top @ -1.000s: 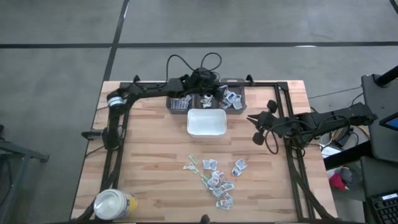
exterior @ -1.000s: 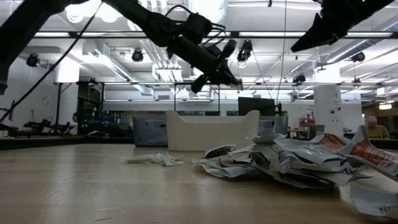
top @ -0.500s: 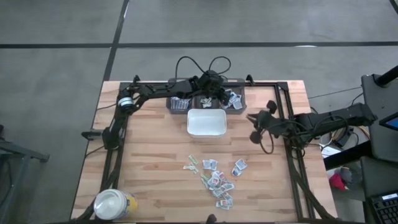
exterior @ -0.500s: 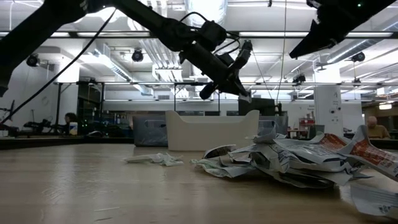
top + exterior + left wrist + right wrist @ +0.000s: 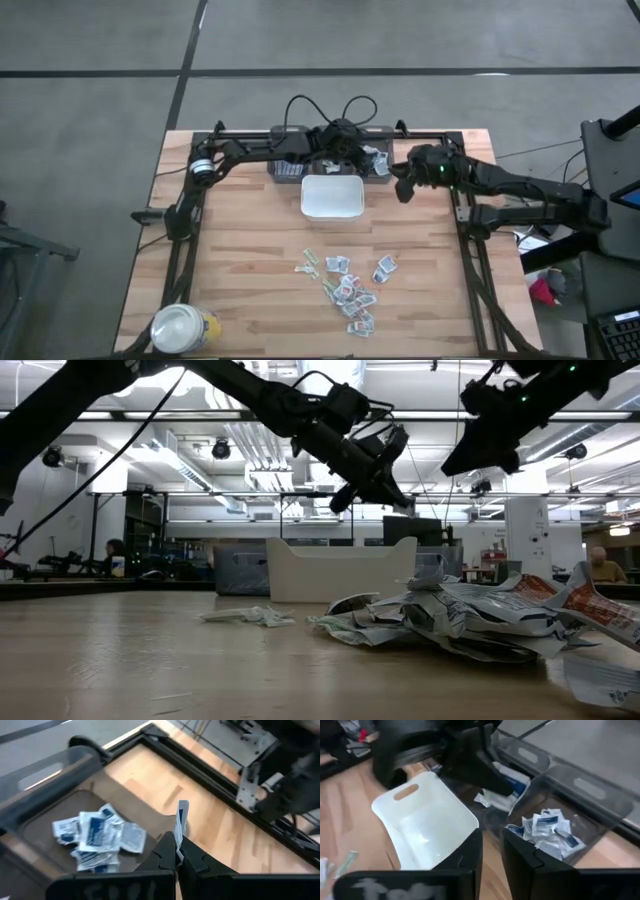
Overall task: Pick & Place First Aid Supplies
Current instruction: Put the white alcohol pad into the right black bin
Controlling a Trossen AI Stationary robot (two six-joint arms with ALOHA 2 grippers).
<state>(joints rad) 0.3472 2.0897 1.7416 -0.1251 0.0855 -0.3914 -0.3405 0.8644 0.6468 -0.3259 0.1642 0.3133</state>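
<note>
**Right arm swings in beside the bins while the left holds a packet above them**

Since a second ago the right gripper [image 5: 400, 187] has moved a little toward the table's far side, from right of the white tray to beside the right end of the clear bins. One small white packet [image 5: 181, 822] with a blue edge stands upright, pinched between the closed fingers of the left gripper [image 5: 357, 155], above the bin section that holds a heap of white-and-blue sachets [image 5: 97, 838]. Print on them is too small to read. The right gripper's fingers [image 5: 468, 851] stand slightly apart with nothing between them, just right of the bins' near right corner. Loose packets [image 5: 348, 286] lie scattered on the wooden table [image 5: 250, 250] on its near side, well apart from both grippers. A round yellow jar [image 5: 183, 327] with a white lid stands at the near left corner.
</note>
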